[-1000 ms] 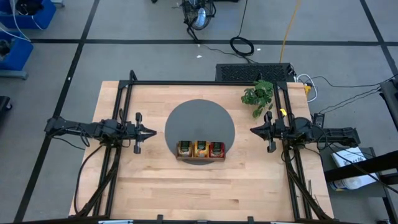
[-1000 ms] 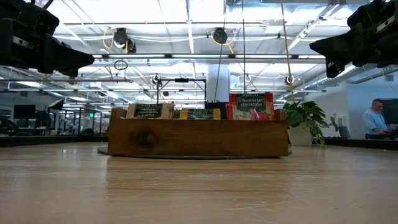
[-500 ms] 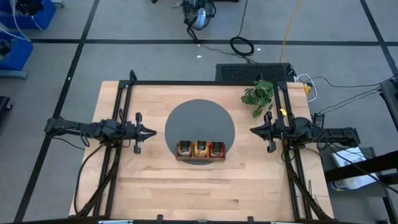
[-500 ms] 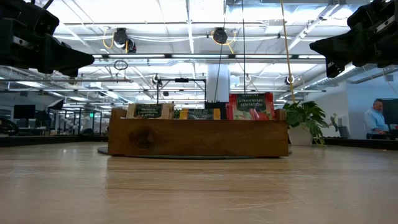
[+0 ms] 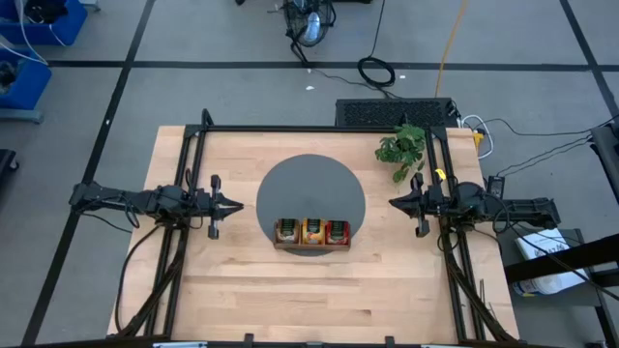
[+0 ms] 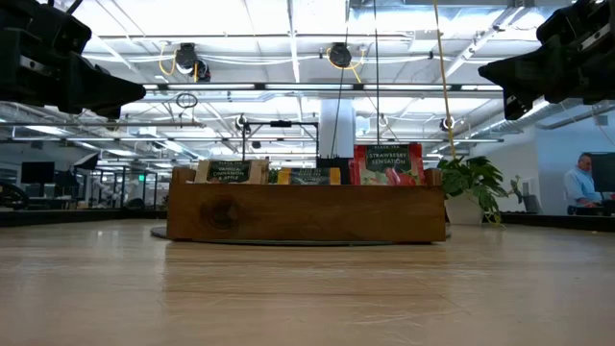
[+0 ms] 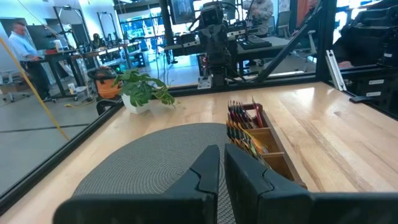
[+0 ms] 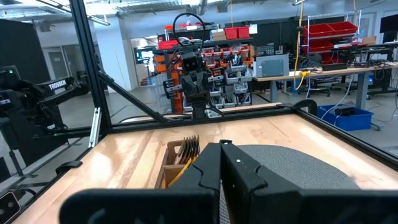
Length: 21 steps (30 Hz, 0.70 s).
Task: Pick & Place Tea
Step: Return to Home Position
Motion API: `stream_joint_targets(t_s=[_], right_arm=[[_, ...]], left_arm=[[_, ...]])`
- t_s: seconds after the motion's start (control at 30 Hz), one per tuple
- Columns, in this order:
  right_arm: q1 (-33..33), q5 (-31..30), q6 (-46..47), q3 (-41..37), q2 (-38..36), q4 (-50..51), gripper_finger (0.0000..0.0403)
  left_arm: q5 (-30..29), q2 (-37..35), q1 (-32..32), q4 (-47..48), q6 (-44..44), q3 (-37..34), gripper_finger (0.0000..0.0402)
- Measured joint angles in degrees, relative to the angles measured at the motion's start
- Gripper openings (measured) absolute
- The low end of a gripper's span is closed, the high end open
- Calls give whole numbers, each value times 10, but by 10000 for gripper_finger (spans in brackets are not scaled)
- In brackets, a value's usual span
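Tea sachets (image 5: 312,230), upright on edge in the wooden tray's (image 6: 307,211) three compartments: dark brown, yellow, red.

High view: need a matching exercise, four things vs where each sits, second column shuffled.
Things:
1. left hand
2. right hand
3. tea sachets
4. potted plant

Places:
A. near the far edge of the table
B. off the grey mat, to its left in the picture
C. standing in the wooden tray
D. off the mat, to its right in the picture

Pairs: 1-B, 2-D, 3-C, 4-A.
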State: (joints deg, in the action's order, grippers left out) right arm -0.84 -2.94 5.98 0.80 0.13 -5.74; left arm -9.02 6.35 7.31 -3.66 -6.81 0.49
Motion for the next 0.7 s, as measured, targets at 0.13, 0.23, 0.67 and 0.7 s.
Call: stream_joint_targets(t_s=[0.13,0.23,0.67,0.7], right_arm=[[0,0,0,0,0,0,0],[0,0,0,0,0,0,0],[0,0,0,0,0,0,0],[0,0,0,0,0,0,0]], left_arm=[[0,0,0,0,0,0,33],[0,0,0,0,0,0,33],[0,0,0,0,0,0,33],[0,0,0,0,0,0,33]])
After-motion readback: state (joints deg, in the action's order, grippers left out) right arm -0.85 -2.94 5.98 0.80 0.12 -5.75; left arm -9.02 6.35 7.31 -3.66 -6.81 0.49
